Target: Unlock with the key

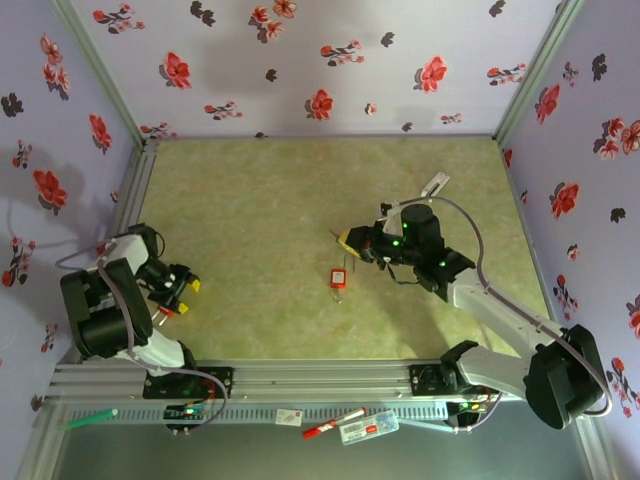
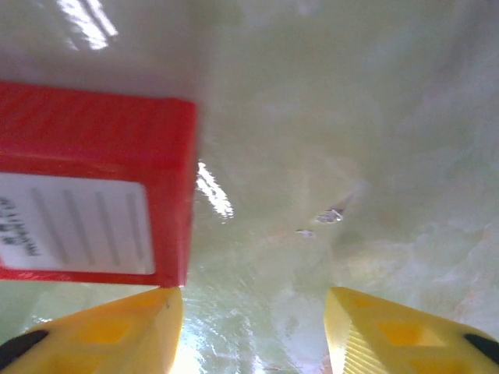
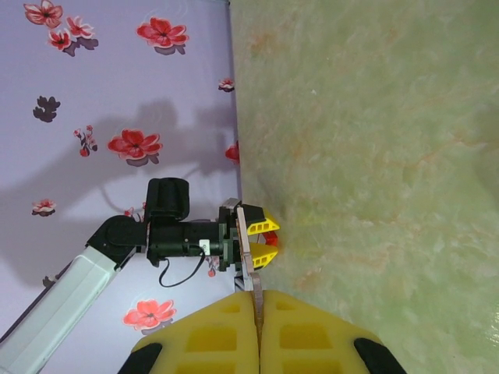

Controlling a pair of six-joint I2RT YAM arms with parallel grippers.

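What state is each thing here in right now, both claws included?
left gripper: open, fingers apart.
right gripper: shut on the key.
key: pinched, sticking out past the fingertips, in no lock.
near padlock: red, label facing up, beside one left finger; locked or not is hidden.
middle padlock: red, lying free on the table, untouched; too small to tell if locked.

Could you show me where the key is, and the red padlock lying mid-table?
key (image 3: 249, 265): right wrist view, on its thin blade.
red padlock (image 1: 339, 276): top external view, on its red body.
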